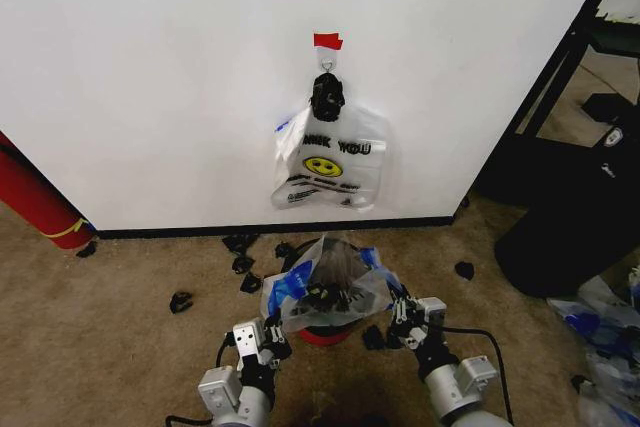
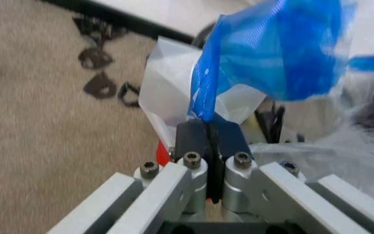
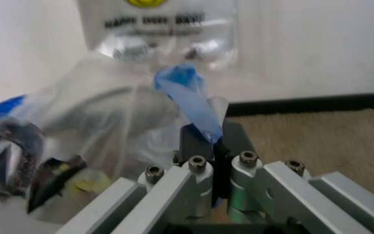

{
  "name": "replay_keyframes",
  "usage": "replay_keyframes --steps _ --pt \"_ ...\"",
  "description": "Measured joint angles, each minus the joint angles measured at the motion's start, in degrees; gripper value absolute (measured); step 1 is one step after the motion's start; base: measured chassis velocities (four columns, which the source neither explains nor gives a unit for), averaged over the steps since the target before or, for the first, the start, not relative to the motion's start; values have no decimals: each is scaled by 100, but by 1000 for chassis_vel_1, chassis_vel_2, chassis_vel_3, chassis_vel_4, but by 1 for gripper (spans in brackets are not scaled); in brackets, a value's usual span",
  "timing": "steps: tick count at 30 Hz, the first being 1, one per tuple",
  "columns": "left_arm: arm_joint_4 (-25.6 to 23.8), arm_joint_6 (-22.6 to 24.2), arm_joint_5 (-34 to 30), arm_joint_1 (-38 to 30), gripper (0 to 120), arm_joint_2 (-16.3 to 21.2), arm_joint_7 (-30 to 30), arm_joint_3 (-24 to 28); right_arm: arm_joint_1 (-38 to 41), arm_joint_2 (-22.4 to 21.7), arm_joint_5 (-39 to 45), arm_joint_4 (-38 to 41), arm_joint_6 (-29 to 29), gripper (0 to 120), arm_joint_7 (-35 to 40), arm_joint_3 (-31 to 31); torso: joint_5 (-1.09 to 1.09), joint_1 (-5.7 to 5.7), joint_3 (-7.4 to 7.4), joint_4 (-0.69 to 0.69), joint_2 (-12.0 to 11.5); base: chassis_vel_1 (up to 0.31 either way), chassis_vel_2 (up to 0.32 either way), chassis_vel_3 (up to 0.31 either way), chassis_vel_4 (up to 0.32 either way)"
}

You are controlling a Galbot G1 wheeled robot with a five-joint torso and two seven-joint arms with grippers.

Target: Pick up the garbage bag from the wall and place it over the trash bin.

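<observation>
Reading "THANK YOU": hanging white bag (image 1: 330,169)

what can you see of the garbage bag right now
The garbage bag is thin, crinkly, see-through plastic with blue printed patches. It is spread open over the trash bin, on the carpet in front of the wall. The left gripper and right gripper each pinch a blue edge, one on each side, fingers shut on it.
</observation>
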Motion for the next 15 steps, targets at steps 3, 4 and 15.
replay_keyframes --steps 3,4,15 --pt "192 115 -55 -28 0 -98 13 160 28 -12 20 -33 -194 0 139 -19 0 0 0 -1 0 0 0 0 0" --pt "273 136 -64 -61 0 -164 15 214 55 -10 17 -74 -227 0 164 -38 0 0 0 0 0 0 0 0 0" --pt "604 178 -157 -208 0 -257 -147 227 479 18 100 -527 -418 0 313 -131 0 0 1 0 0 0 0 0 0"
